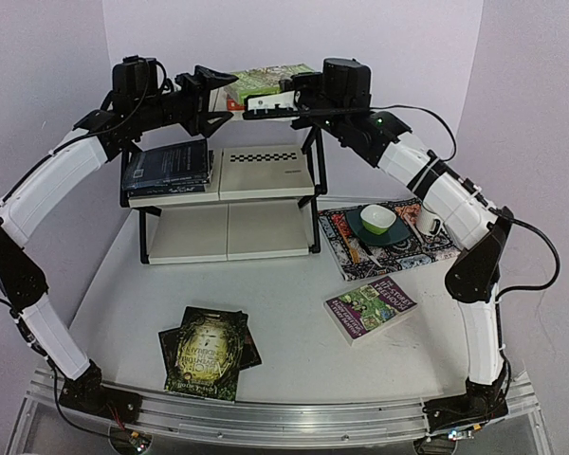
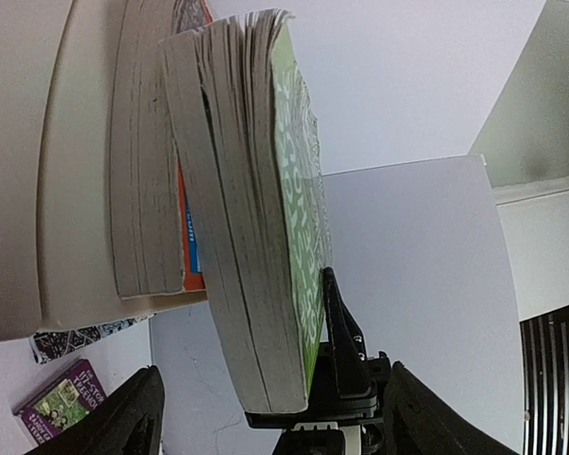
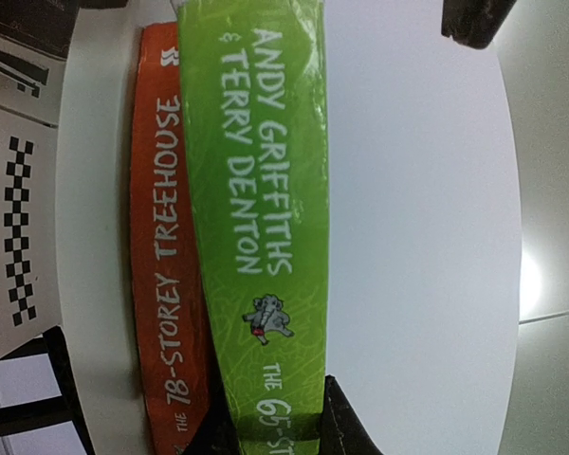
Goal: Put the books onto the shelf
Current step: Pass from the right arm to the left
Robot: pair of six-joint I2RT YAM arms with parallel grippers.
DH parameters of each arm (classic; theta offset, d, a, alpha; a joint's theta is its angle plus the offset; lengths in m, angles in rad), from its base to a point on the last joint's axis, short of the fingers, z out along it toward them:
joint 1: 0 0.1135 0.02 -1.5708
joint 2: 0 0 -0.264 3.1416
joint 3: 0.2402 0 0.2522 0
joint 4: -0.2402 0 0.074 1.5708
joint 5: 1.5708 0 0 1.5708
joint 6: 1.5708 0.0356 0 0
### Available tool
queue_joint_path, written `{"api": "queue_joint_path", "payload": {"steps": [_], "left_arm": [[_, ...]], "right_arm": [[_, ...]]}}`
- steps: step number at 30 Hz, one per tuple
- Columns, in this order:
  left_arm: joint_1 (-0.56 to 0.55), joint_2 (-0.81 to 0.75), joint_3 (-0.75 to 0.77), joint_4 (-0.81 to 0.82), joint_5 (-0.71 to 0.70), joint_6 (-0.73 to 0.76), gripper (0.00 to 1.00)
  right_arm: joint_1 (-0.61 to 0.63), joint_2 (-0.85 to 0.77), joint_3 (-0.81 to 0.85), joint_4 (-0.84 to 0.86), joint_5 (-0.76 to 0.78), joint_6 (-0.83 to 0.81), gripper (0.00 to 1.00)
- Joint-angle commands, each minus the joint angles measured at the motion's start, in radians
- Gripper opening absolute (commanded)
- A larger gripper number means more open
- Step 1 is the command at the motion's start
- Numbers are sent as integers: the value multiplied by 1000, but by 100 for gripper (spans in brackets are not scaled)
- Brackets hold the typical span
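Currently two spines read clearly: orange book (image 3: 161, 246), "78-STOREY TREEHOUSE"; green book (image 3: 266, 190), "ANDY GRIFFITHS & TERRY DENTON". The right gripper (image 3: 275, 434) clamps the green book; the left gripper (image 1: 216, 97) gapes.

My left arm (image 1: 47, 190) and right arm (image 1: 446, 199) arch up and inward. My left gripper (image 1: 213, 97) gapes wide; my right gripper (image 3: 280, 431) pinches the green book (image 3: 256, 190).

A: What lies right of centre in the overhead view?
B: A multicoloured patterned mat (image 1: 346, 245), flat on the white table (image 1: 284, 284). A dark green plate (image 1: 401, 236) sits on it, holding a green-and-white bowl (image 1: 377, 219).
A: And beside that?
B: A white mug (image 1: 428, 222), upright, just right of the plate. A metal rail (image 1: 284, 419) spans the frame's bottom.
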Motion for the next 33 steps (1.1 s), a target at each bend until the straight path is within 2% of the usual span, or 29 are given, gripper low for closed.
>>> {"api": "queue_joint_path", "payload": {"steps": [1,12,15,18,20,22,25,27,29,33], "left_arm": [[2,-4,48,84,14,-38,76],[2,21,53,129,5,-70,34],[2,21,58,132,-2,-65,22],[2,28,67,134,2,-69,19],[2,28,67,134,-2,-69,19],[2,27,66,135,-10,-68,23],[2,26,67,134,-11,-69,53],[2,26,65,134,-6,-74,67],[2,27,59,134,3,-82,72],[1,26,43,134,0,-92,74]], "right_arm": [[8,-73,7,159,9,15,0],[11,-79,-2,163,9,14,0],[10,-86,-18,173,8,15,7],[11,-92,-28,176,7,18,11],[10,-99,-37,180,3,22,17],[11,-106,-45,181,0,27,13],[11,-110,-49,176,1,31,8],[10,-106,-44,174,-1,31,8],[10,-100,-39,172,1,31,8],[10,-98,-35,171,0,38,9]]}}
